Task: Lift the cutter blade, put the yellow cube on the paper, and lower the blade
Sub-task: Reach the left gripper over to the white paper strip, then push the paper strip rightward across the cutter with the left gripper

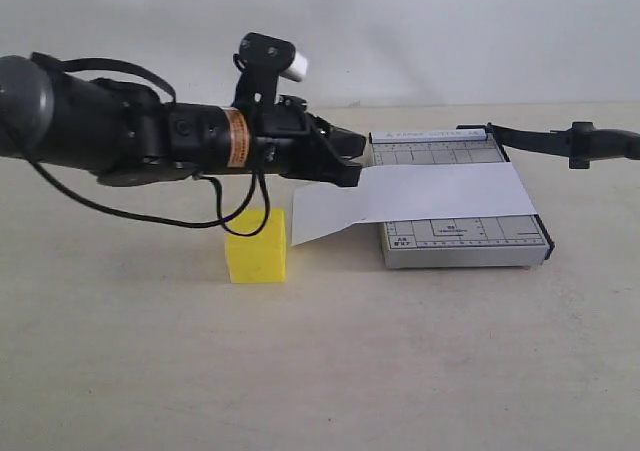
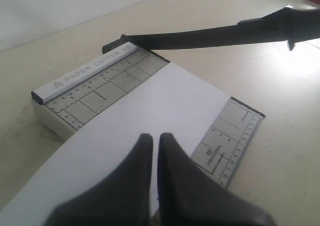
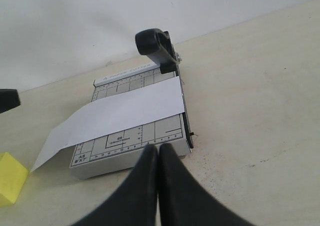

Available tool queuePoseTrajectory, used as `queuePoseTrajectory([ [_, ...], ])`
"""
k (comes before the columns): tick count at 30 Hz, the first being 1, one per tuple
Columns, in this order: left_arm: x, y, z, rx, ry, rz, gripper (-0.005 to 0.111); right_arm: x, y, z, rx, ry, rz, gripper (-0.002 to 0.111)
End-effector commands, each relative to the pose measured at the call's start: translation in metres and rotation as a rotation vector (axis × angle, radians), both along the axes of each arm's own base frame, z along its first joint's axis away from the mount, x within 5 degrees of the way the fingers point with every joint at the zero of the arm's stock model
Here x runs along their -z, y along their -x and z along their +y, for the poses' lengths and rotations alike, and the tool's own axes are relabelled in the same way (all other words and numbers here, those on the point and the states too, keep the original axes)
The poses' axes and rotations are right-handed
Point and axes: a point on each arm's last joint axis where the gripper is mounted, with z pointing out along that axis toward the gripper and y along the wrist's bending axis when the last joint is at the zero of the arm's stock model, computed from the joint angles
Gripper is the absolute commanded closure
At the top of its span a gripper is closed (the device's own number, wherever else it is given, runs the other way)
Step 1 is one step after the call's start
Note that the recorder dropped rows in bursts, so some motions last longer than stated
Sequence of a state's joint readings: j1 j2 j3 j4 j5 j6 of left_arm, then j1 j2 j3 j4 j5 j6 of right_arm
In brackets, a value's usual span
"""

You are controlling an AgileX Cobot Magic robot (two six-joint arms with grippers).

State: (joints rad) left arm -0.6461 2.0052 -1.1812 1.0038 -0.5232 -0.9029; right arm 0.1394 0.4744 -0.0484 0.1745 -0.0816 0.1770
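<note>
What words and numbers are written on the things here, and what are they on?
"PAPER CUTTER": on the white strip along one edge of the grey cutter base; the mark after it is blurred.
Ruler numbers and small print on the cutter base: too small to read.
Orange label on the left arm: too blurred to read.

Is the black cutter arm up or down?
Up. The cutter blade slopes up from its hinge, lifted clear of the grey base and the paper lying across it.
</note>
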Motion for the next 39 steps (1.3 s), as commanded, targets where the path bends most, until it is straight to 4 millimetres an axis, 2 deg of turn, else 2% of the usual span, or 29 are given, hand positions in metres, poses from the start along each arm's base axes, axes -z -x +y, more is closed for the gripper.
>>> queuePoseTrajectory([
  [1,0.015,-0.01,-0.03,0.031,-0.074,-0.046,0.102,-0.001,0.0,0.0,0.003,-0.002,-0.014,0.109],
  [5,0.03,-0.011,-0.051,0.088,-0.129,-0.086,0.102,-0.001,0.0,0.0,0.003,-0.002,-0.014,0.109],
  [9,0.037,-0.013,-0.063,0.106,-0.123,-0.092,0.102,-0.001,0.0,0.0,0.003,-0.002,-0.014,0.109],
  [21,0.065,-0.022,-0.062,0.065,-0.238,-0.097,0.102,-0.001,0.0,0.0,0.003,-0.002,-0.014,0.109],
  [30,0.064,-0.029,-0.068,0.044,-0.211,-0.099,0.102,-0.001,0.0,0.0,0.004,-0.006,-0.013,0.109],
  [34,0.071,-0.027,-0.07,0.051,-0.208,-0.083,0.102,-0.001,0.0,0.0,0.004,-0.006,-0.013,0.109],
  [39,0.07,-0.025,-0.073,0.057,-0.207,-0.087,0.102,-0.001,0.0,0.0,0.004,-0.006,-0.013,0.109],
])
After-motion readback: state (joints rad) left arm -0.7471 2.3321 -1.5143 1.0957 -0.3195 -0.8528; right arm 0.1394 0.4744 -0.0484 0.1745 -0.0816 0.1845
